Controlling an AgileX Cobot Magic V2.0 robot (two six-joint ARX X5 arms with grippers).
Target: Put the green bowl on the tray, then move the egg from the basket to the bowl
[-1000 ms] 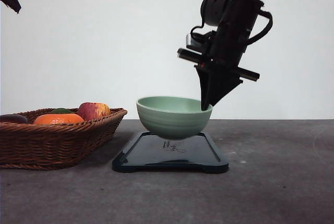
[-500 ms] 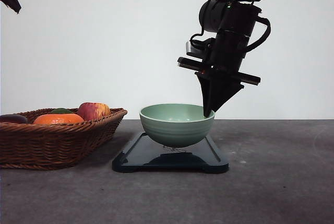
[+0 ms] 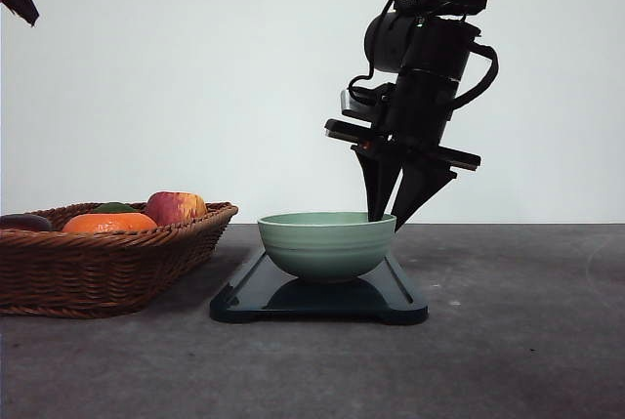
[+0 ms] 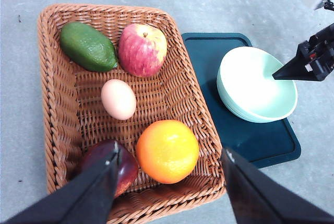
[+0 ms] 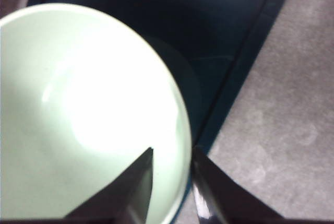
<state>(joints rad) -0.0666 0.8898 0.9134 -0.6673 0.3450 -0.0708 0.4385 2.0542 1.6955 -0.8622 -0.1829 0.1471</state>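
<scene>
The bowl, airborne 1 second ago, now sits on the tray, right gripper parted astride its rim, so the egg is next.

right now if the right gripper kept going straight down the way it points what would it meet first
The right gripper straddles the rim of the pale green ceramic bowl, so it would likely meet that rim first, then the dark rectangular tray.

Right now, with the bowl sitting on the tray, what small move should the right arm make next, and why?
Probably lift the right gripper straight up, clear of the bowl. The bowl rests on the tray, and the fingers stand apart on either side of its rim, one inside and one outside, so the grip looks released. Pulling sideways could drag the rim. The egg lies in the basket.
</scene>
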